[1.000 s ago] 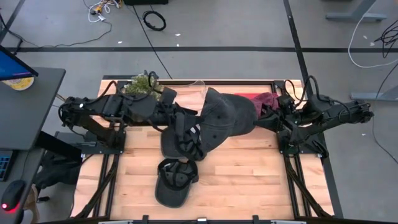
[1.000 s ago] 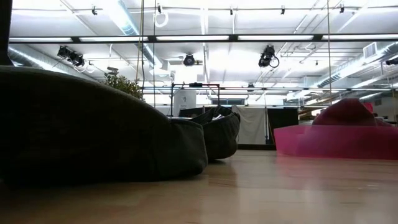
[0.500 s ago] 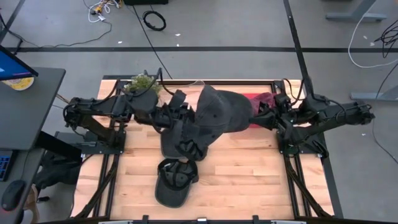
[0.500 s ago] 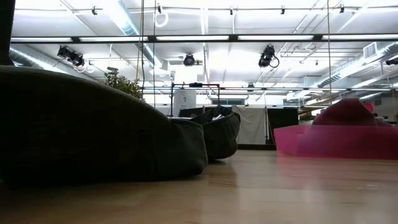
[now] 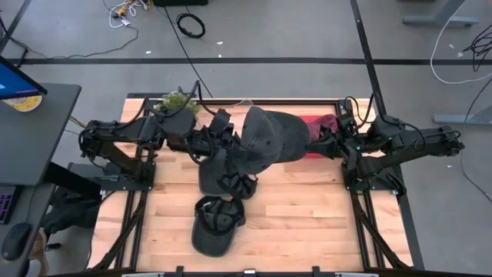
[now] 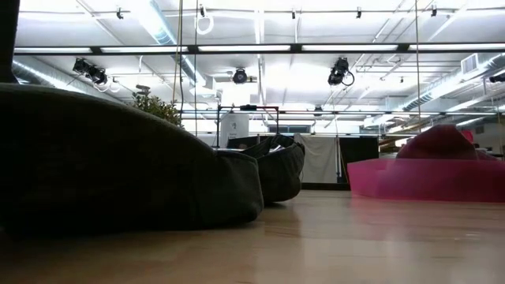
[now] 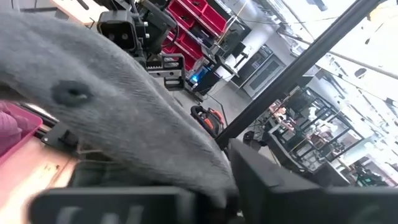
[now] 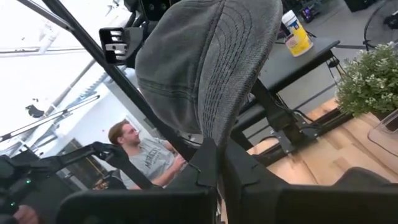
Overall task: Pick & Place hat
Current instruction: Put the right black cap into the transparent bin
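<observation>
A grey hat (image 5: pixel 267 138) hangs above the table's middle between my two arms. My right gripper (image 5: pixel 317 145) is shut on its right side and my left gripper (image 5: pixel 234 146) is shut on its left side. In the right wrist view the hat's stitched brim (image 8: pixel 211 62) rises above the fingers. In the left wrist view grey cloth (image 7: pixel 112 112) covers the left part of the picture. The low view shows neither gripper. My left gripper comes level from the table's left and has the hat's grey cloth (image 7: pixel 211 177) between its two fingers; the blur hides which part it is. The hat is clear of the table. My right gripper pinches the edge of the brim (image 8: pixel 210 134) between its two fingers, level from the table's right. The brim stands up past the fingers, and the hat is lifted clear.
A dark hat (image 5: pixel 223 175) lies on the table under the held one, and another (image 5: pixel 214 225) lies nearer the front edge. A pink hat (image 5: pixel 324 123) sits at the back right. A small plant (image 5: pixel 177 104) stands at the back left. People show beyond the table.
My right gripper has carried the grey hat toward the table's left, still lifted clear. My left gripper has gone a little toward the hat, and the hat's left side now sits at it.
</observation>
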Controlling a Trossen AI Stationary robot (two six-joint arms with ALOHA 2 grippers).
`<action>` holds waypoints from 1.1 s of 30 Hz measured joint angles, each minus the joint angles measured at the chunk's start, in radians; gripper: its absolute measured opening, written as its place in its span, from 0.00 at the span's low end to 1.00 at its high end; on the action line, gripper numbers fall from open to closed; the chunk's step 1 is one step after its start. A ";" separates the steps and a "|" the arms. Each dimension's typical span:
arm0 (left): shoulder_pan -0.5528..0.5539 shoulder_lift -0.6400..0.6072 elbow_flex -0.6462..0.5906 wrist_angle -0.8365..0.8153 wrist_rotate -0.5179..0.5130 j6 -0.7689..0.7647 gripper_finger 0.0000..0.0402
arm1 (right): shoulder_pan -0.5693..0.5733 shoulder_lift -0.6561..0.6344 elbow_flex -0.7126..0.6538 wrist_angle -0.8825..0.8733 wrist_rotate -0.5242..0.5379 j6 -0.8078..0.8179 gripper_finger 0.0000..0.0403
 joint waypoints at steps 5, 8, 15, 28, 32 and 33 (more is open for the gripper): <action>0.014 0.000 0.000 0.000 0.002 0.003 0.05 | 0.000 0.000 0.000 0.007 -0.075 0.008 0.11; 0.025 0.000 0.000 -0.006 0.005 -0.011 0.05 | 0.001 0.000 0.000 -0.014 -0.093 0.022 0.26; 0.069 0.000 0.000 -0.101 -0.020 -0.011 0.04 | -0.022 -0.003 0.000 -0.067 -0.023 -0.001 0.64; 0.190 0.000 0.000 -0.185 -0.048 0.006 0.04 | -0.105 -0.090 0.000 -0.170 -0.024 -0.027 0.78; 0.212 0.000 0.000 -0.186 -0.029 -0.003 0.04 | -0.122 -0.113 0.000 -0.213 -0.021 -0.004 0.80; 0.217 0.000 0.001 -0.186 -0.027 -0.003 0.04 | -0.129 -0.119 0.000 -0.243 -0.012 0.001 0.81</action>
